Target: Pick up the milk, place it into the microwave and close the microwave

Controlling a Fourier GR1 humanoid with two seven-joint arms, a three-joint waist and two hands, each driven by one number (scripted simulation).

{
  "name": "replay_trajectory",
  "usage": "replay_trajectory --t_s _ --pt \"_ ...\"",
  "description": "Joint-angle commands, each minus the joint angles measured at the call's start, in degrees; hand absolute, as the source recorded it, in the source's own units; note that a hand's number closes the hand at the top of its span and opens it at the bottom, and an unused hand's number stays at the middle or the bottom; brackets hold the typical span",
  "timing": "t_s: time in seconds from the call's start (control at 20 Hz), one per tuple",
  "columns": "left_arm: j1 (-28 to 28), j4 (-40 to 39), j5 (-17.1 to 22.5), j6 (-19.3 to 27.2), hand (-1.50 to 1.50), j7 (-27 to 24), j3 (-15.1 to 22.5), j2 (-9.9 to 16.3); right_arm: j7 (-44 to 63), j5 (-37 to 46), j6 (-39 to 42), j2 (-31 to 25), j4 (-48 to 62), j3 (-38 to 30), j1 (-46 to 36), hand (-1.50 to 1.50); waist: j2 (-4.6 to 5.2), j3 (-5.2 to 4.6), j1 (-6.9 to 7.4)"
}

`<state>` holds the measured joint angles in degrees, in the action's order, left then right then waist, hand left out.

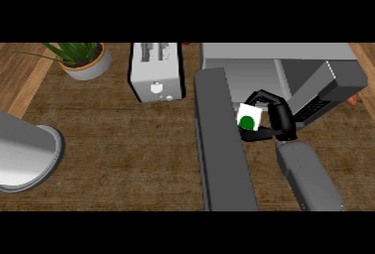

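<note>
The milk [250, 117] is a small white carton with a green mark, held in front of the microwave's opening. My right hand [275, 118] is curled round it, with fingers above and below the carton. The grey microwave [293, 62] stands at the back right. Its door [222, 144] is swung wide open and reaches toward the lower edge, just left of the carton. The microwave's dark control panel [316, 105] shows to the right of my hand. My left hand shows nowhere.
A silver toaster [155, 72] stands left of the microwave. A potted plant [83, 59] sits at the back left. A large grey cylinder [26, 156] lies at the left edge on the wooden counter [124, 149].
</note>
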<state>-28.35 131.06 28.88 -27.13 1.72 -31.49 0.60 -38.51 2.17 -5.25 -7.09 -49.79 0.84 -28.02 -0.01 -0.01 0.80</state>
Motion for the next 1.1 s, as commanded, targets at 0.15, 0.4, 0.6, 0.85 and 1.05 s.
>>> replay_trajectory --t_s 0.15,0.4,0.6,0.85,1.05 --pt "0.1 -0.8 -1.4 -0.6 -1.50 -0.6 0.9 -0.6 7.9 7.0 -9.3 0.5 9.9 0.1 -15.1 1.50 0.25 0.00 0.71" --pt "4.7 -2.7 -0.8 0.6 -1.50 1.7 0.6 0.9 6.1 9.8 -13.9 2.1 23.5 -1.5 -24.1 1.50 0.76 0.06 1.48" --pt "4.1 -4.4 -2.5 -2.2 -1.50 -0.9 0.3 0.6 0.7 10.7 -17.9 -0.4 31.3 -4.0 -26.4 1.50 1.53 0.11 3.07" --pt "5.8 -4.2 -1.5 -2.0 -1.50 -0.4 0.2 2.1 1.4 9.7 -19.5 -2.6 35.9 -6.8 -31.0 1.50 2.02 0.16 4.06" --pt "6.3 -5.9 -4.6 -2.1 -1.50 -1.6 1.8 0.1 -0.5 10.4 -25.1 -4.5 37.8 -7.6 -30.8 1.50 2.49 0.16 4.44"
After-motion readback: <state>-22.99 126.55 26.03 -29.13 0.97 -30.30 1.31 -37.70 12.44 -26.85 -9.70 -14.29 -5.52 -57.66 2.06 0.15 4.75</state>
